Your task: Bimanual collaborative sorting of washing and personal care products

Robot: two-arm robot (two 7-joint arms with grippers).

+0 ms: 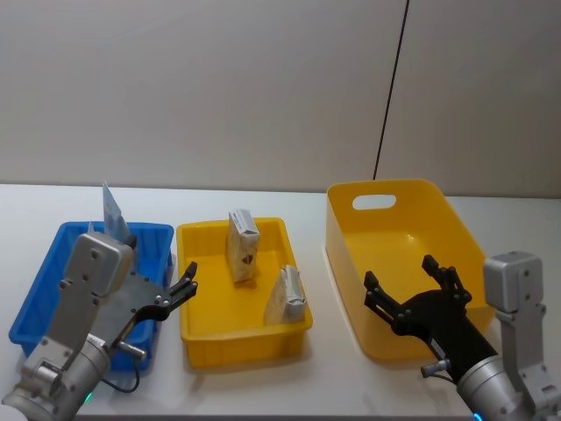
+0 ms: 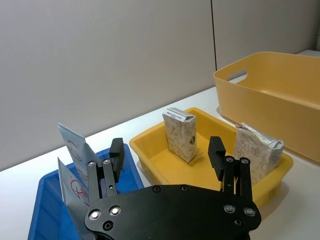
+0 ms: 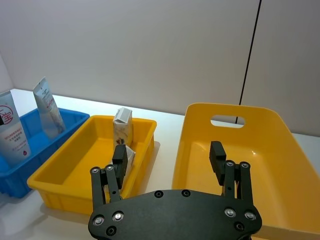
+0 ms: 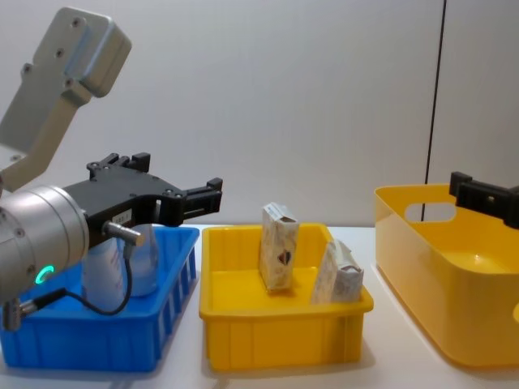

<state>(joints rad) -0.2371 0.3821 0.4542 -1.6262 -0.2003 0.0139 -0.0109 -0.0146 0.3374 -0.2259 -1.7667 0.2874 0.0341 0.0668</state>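
Head view: two cream boxes (image 1: 243,250) stood in the small yellow tray (image 1: 245,346), tubes (image 1: 111,210) upright in the blue bin (image 1: 39,294); sorting was not yet done. Left wrist view: the left gripper (image 2: 166,147) was spread, holding nothing; right wrist view: the right gripper (image 3: 168,150) hung spread too, over the bare large yellow bin (image 3: 280,135).

Two pale blue-white squeeze tubes (image 3: 10,129) – each bearing a red mark – are standing in the blue bin (image 1: 151,235), their crimped flat ends pointing up. In the small yellow tray (image 1: 237,340), an upright box (image 1: 243,246) of cream cardboard is showing its dark emblem toward the front, while a leaning box (image 1: 287,296) is tilting near the tray's right wall, toward the front.
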